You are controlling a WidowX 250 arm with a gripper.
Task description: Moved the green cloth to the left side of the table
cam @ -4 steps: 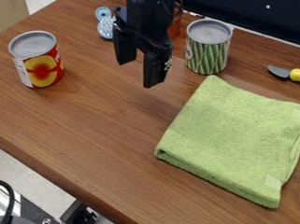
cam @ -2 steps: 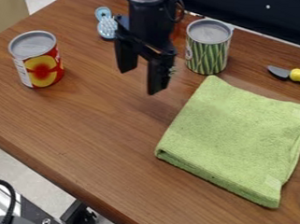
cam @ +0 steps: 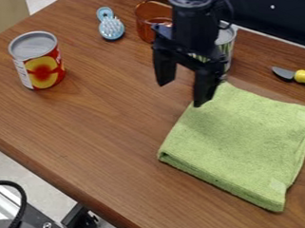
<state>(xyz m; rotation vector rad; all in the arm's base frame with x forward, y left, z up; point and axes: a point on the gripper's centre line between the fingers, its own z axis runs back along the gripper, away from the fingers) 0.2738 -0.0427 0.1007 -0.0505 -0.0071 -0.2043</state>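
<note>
So, you are lining up for the grasp, by the look of it; the gripper [cam: 182, 94] hangs by the upper left edge of the green cloth [cam: 243, 146], its fingers apart with nothing between them. The cloth lies folded in a thick, flat pad on the right part of the table [cam: 96, 142]; you will want to bring the gripper further over it before going down, so that both fingertips meet fabric rather than wood. Aim a little in from the edge and press lightly as you close, so the layers bunch up between the fingers; a shallow pinch would probably take only the top layer and let the fold fall open. Mind the striped can [cam: 227, 42] just behind the arm; drop too close to it and you might knock it. Once you have a firm hold, lift clear before you swing left; the red can [cam: 39, 61] stands on that side, so pick a landing place in front of it or well to its right, and a trailing corner should not catch it.

Compared with the earlier frames, your gripper has shifted right, toward the cloth; the arm now covers much of the striped can and has uncovered the amber pot [cam: 146, 20]; the cloth and the red can have stayed put, and the fingers were apart then too.
</note>
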